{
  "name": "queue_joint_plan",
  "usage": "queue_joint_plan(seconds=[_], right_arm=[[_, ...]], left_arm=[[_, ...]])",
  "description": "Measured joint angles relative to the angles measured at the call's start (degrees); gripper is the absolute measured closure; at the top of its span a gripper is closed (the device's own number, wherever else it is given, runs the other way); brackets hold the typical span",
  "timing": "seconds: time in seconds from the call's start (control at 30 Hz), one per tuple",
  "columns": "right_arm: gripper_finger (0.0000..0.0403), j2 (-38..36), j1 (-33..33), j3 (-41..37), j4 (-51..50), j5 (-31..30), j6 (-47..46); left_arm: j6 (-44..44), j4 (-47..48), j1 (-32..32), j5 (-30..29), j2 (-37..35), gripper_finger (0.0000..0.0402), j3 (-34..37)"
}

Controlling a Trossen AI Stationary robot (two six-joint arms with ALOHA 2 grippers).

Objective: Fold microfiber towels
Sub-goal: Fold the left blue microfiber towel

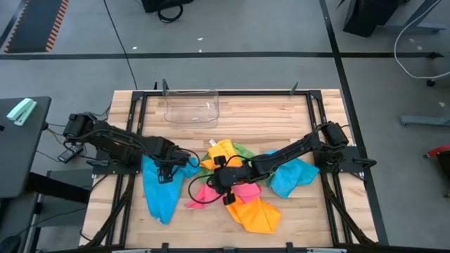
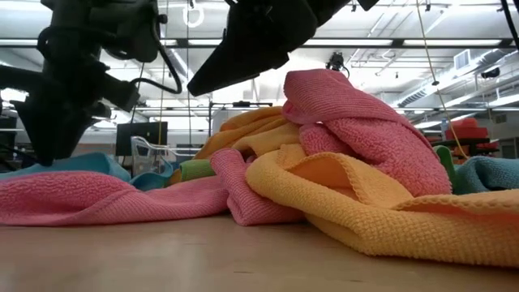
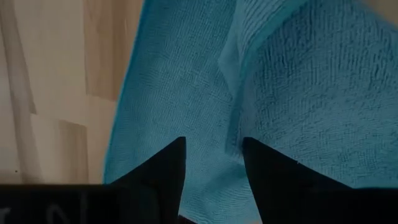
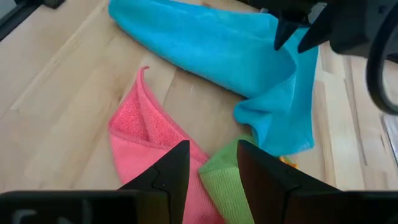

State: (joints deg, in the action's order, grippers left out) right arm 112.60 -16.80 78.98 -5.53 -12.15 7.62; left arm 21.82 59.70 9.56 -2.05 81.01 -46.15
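Fingers of the left arm gape over a blue towel on the wooden table; the right's stand parted.

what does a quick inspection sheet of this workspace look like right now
surface: wooden table, bare at the far end
job's things: blue towel spread at left; pink towel, orange towel, green towel and a second blue towel heaped, unfolded
clutter: clear plastic bin at the far edge
grippers: left gripper open above the blue towel; right gripper open over the heap, holding nothing
cables: black cable looping over the pile
surroundings: grey floor, desks
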Motion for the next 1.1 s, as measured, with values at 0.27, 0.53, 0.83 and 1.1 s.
queue_joint_plan(seconds=[0.27,0.53,0.83,1.1], right_arm=[[0.026,0.0,0.0,0.0,0.9,0.0,0.0],[0.026,-0.2,0.0,0.0,-1.4,-0.1,0.3],[0.026,-8.4,-2.3,0.1,-14.4,-4.3,-3.8],[0.026,-9.4,-4.1,0.0,-16.9,-4.8,-4.7]], left_arm=[[-0.5,-5.4,2.3,5.3,0.0,0.0366,0.0],[-1.5,-6.3,4.1,8.4,0.0,0.0387,-5.8],[-3.7,-20.4,9.4,8.5,0.1,0.0379,-11.2],[-1.4,-36.8,12.0,11.0,4.4,0.0392,-8.1]])
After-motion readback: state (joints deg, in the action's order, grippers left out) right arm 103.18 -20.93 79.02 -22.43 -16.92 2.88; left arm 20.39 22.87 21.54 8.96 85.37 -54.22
